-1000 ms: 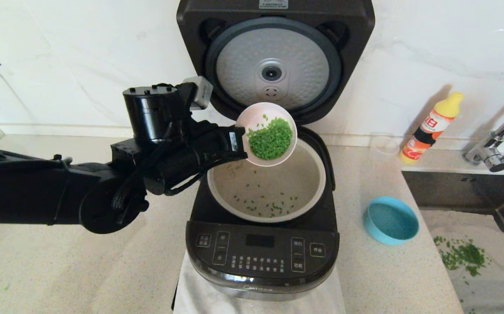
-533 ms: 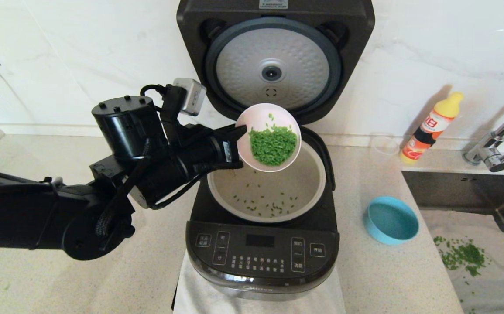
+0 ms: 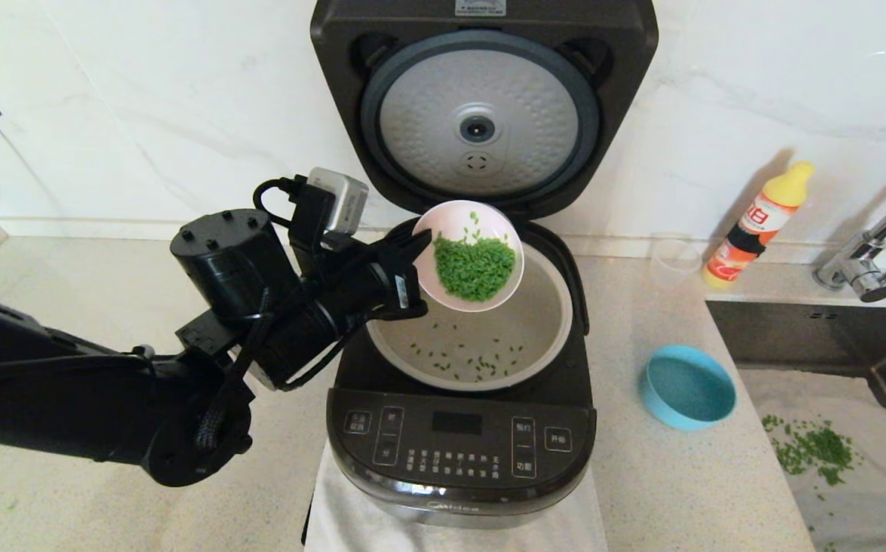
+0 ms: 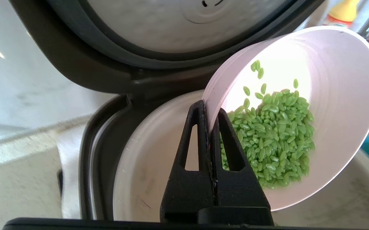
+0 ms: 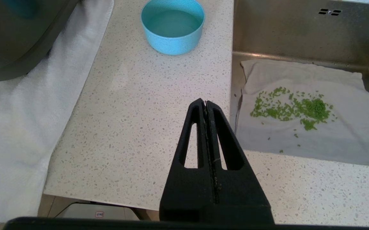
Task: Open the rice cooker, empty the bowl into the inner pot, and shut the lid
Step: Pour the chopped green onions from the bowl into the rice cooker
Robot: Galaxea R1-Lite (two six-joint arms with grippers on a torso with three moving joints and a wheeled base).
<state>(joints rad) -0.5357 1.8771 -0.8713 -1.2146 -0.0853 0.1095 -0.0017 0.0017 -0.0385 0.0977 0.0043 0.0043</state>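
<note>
The black rice cooker [image 3: 462,448] stands open, its lid [image 3: 481,107] raised against the wall with the dimpled silver disc facing me. The pale inner pot [image 3: 558,307] holds scattered green grains. My left gripper [image 3: 416,264] is shut on the rim of a pale pink bowl [image 3: 459,222] of green grains [image 3: 475,266], held steeply tilted over the pot's back left. In the left wrist view the gripper [image 4: 209,110] pinches the bowl's [image 4: 341,80] rim, with the pot [image 4: 149,159] below. My right gripper [image 5: 206,103] is shut and empty, parked over the counter's front edge.
An empty blue bowl [image 3: 686,387] sits right of the cooker, also in the right wrist view [image 5: 172,27]. A yellow bottle [image 3: 757,222] stands by the wall. The sink [image 3: 834,452] holds a cloth with spilled green grains. A white towel [image 5: 21,127] lies under the cooker.
My left arm has swung down and rolled, and the bowl has dropped a little toward the pot while tilting more. The grains have slid toward the bowl's lower side.
</note>
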